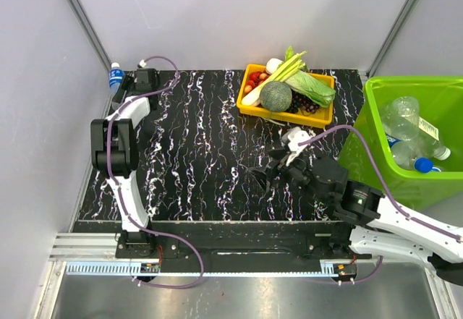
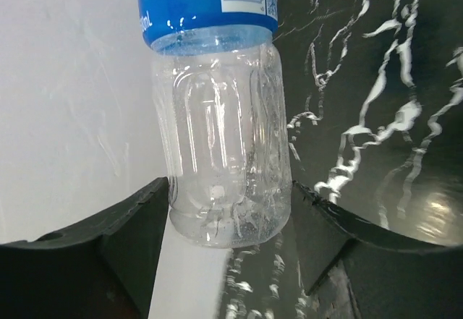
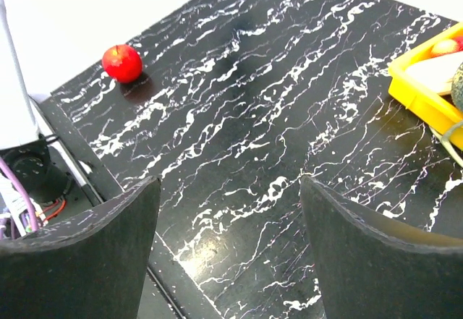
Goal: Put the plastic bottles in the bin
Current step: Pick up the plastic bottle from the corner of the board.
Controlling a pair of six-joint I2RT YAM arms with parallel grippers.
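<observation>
A clear plastic bottle (image 1: 114,75) with a blue label is held up in the air by my left gripper, above the table's far left corner. My left gripper (image 1: 130,82) reaches over that corner. In the left wrist view the bottle (image 2: 221,138) points away from me, and its base sits between the two fingers of my left gripper (image 2: 230,189), which press on both sides. The lime-green bin (image 1: 376,109) stands at the right and holds several clear bottles (image 1: 405,116). My right gripper (image 1: 262,176) hovers over the middle of the table, pointing left. In its wrist view the right gripper (image 3: 230,189) is open and empty.
A yellow tray (image 1: 249,105) of vegetables and fruit stands at the back, left of the bin; its corner (image 3: 409,87) shows in the right wrist view. A small red fruit (image 3: 121,63) lies near the table's left edge. Grey walls close in the back and left.
</observation>
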